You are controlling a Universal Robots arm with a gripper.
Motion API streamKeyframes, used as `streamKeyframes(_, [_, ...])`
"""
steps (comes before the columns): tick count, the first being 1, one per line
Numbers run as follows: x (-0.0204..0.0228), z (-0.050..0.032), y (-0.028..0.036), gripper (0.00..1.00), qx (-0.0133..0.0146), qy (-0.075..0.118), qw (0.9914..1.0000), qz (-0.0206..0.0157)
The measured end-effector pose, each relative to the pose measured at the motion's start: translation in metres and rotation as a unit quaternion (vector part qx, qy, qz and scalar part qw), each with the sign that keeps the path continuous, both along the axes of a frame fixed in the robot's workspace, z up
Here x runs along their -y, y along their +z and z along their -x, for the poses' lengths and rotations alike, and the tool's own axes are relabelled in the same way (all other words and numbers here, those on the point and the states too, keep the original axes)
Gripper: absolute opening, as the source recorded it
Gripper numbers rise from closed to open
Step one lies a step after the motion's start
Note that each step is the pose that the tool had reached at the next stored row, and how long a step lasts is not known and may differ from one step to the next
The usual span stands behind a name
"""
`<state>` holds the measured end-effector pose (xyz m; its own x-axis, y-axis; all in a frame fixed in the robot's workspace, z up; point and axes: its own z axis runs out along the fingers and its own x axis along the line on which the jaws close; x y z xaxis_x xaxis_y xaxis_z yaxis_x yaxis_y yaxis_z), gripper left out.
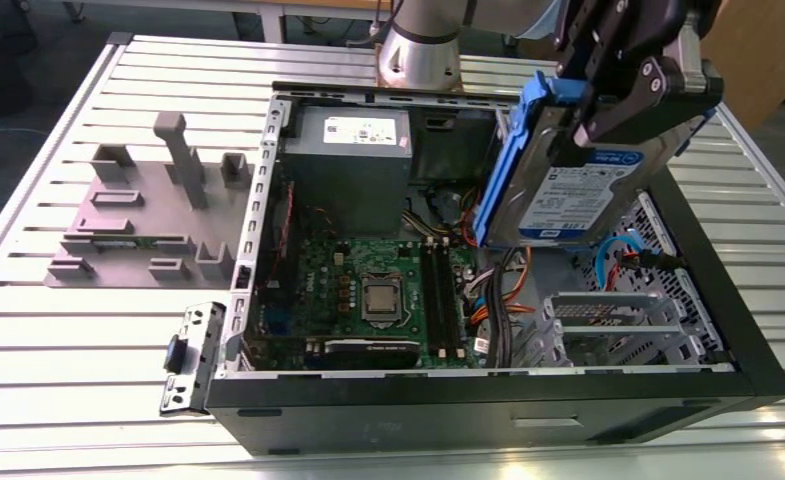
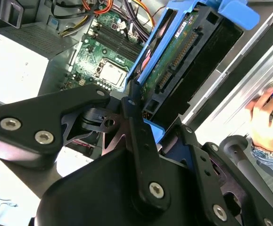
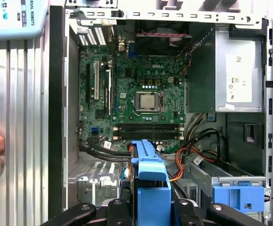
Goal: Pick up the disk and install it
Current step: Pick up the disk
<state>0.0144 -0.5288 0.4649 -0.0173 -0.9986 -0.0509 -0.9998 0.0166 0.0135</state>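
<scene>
Disk (image 1: 566, 190) clamped in my gripper (image 1: 622, 95), jaws closed on its blue bracket, hanging tilted above the open PC case (image 1: 712, 290), over the drive cage (image 1: 619, 325). Inside I see motherboard (image 1: 365, 295), power supply (image 1: 349, 160), loose cables (image 1: 499, 300); a person's hand (image 2: 266, 120) rests on the table outside.

My black gripper (image 1: 603, 100) clasps the disk (image 1: 572, 195), which is silver metal with a white-and-blue label inside a bright blue bracket; in the second wrist view its underside shows a green circuit board (image 2: 174, 61). The computer case (image 1: 752, 350) has black outer walls and a grey metal inside. Its motherboard (image 1: 365, 290) is dark green with a silver processor square. The power supply (image 1: 352, 160) is grey with a white sticker. Orange, blue and black cables (image 1: 499, 300) run beside the board. The table (image 1: 72, 350) is pale silver with ridged stripes. A grey fixture (image 1: 139, 220) sits on it.
</scene>
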Motion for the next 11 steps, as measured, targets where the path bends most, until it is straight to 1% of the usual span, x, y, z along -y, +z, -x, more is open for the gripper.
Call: streamKeyframes(11, [0.0047,-0.0001,-0.0001,0.36,0.0,0.0,1.0,0.0001])
